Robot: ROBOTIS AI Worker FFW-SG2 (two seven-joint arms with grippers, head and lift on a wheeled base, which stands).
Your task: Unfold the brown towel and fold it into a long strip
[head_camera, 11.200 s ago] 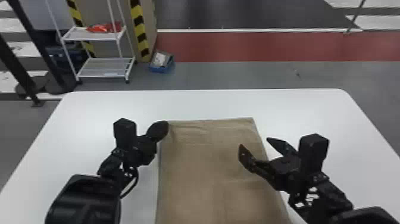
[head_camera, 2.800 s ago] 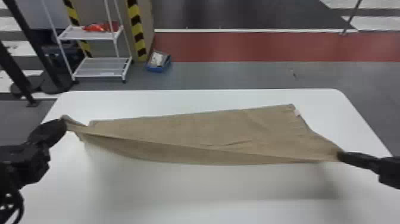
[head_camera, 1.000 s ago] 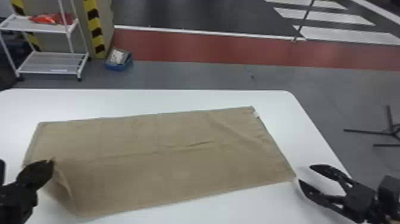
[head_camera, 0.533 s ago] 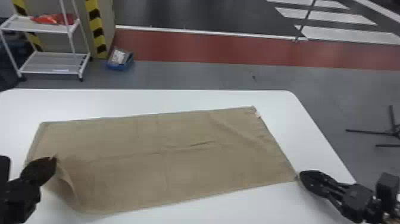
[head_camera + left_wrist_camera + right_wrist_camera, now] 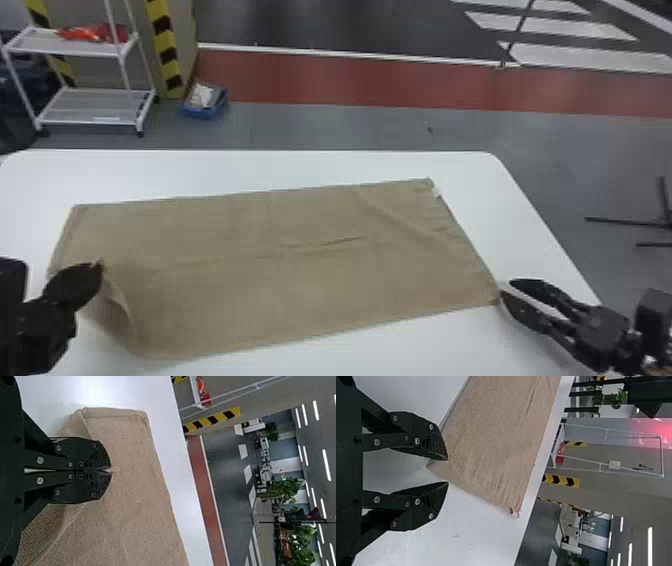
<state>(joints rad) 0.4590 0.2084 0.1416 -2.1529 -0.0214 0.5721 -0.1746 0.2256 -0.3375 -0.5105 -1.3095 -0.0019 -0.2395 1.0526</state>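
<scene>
- Right gripper: fingers parted, nothing held; it is the nearer one to the towel's loose corner.
- Corner: just at the fingertips, seemingly within the gap.
- Brown towel: flat for the most part, extending from right gripper towards left; long axis spans the two.
- Left gripper: fingers together, pinching cloth, fold raised beside it.
- Table: beneath both.
- Count: towel 1, grippers 2, table 1.
</scene>
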